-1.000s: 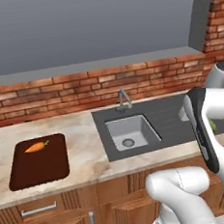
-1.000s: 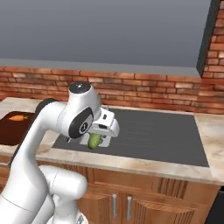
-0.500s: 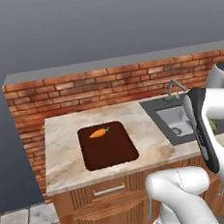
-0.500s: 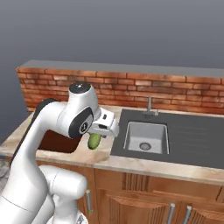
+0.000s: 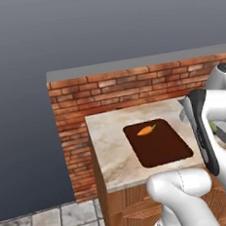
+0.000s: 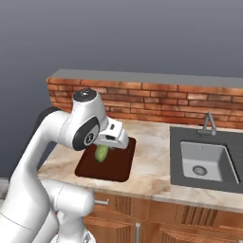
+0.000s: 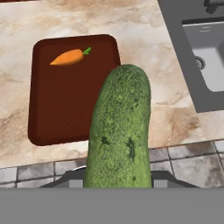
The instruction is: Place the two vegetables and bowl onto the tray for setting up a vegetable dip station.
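On the left, the tray [image 7: 70, 92] lies on the counter [image 7: 144, 87] with the carrot [image 7: 69, 57] at one end. The gripper [image 6: 105, 151] has closed on the cucumber [image 7: 119, 131], held short of the tray's near edge. It should lower over the bare part and release close to the surface, clear of the carrot. The sink [image 7: 205, 57] is to the right.

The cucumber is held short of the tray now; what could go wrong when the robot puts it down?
1. The carrot already lies at one end of the tray. A release there could knock it or let the cucumber roll onto it.
2. The tray sits close to the counter's front edge, so a cucumber dropped from this height might roll off onto the floor.
3. The end effector hides the spot below it in the right base view, so aiming may be poor.
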